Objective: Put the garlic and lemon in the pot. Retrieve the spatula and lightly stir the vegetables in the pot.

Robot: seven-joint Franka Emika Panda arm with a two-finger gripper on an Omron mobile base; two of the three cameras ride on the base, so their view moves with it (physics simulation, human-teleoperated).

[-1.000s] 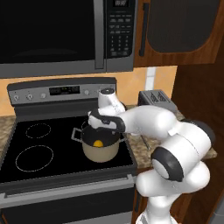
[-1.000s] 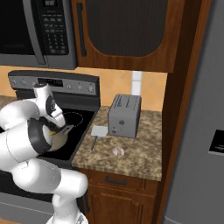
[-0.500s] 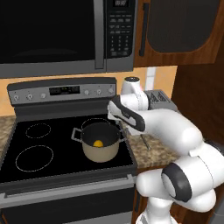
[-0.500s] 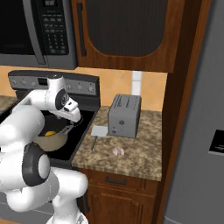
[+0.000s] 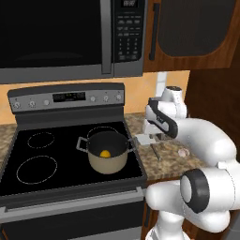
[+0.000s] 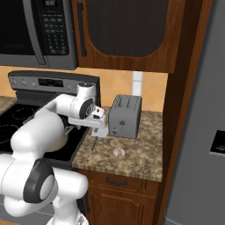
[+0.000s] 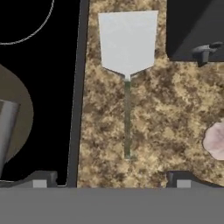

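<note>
The beige pot (image 5: 108,160) stands on the stove's right front burner, and the yellow lemon (image 5: 105,153) lies inside it. On the granite counter to the right of the stove lies the spatula (image 7: 127,48), its light-grey blade toward the back wall and its thin handle (image 5: 155,152) toward the front. My gripper (image 7: 109,181) hangs open above the handle's near end, nothing between its fingers; it also shows over the counter (image 5: 156,137) (image 6: 100,132). The whitish garlic (image 7: 215,141) (image 5: 183,153) (image 6: 118,152) rests on the counter to the spatula's right. The pot's side (image 7: 15,116) shows at left.
A grey toaster (image 6: 125,116) (image 7: 194,28) stands at the back of the counter, right of the spatula blade. The black stove top (image 5: 42,161) has burner rings at left. A microwave and wooden cabinets hang overhead. Bare granite (image 6: 136,156) lies around the garlic.
The arm has swung right, from above the pot to above the counter by the spatula. The gripper stays open. The lemon rests in the pot throughout.
</note>
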